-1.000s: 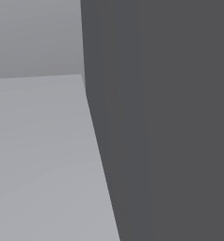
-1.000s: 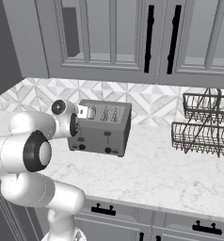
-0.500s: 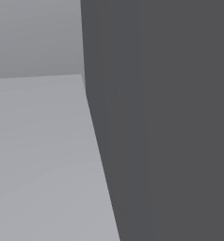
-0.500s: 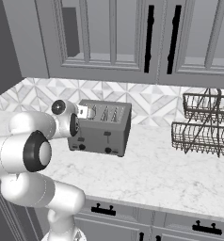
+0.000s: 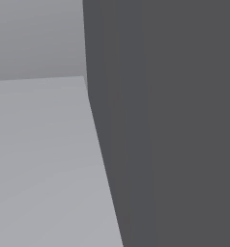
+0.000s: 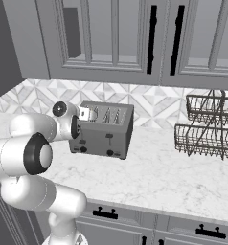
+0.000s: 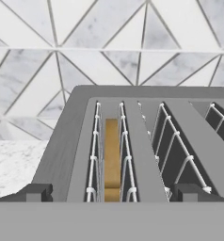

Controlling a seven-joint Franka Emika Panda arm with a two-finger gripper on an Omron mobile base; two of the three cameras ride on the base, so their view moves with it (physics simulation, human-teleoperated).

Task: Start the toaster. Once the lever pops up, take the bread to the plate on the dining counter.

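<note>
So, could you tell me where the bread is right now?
In the hand view, the bread stands in the leftmost slot of the toaster, just ahead of the gripper.

Plain grey surfaces, close up

A dark grey panel point(image 5: 170, 125) takes up the right side, its edge slanting from upper middle down toward the bottom. Left of it lies a pale grey flat surface point(image 5: 39, 169), with a slightly darker grey band point(image 5: 35, 36) beyond it at the far top.

Your right base cam looks down at the boxy grey metal toaster point(image 6: 104, 130); your hand cam sits right above its slots. Left base cam faces a dark grey panel point(image 5: 170, 125) up close.
</note>
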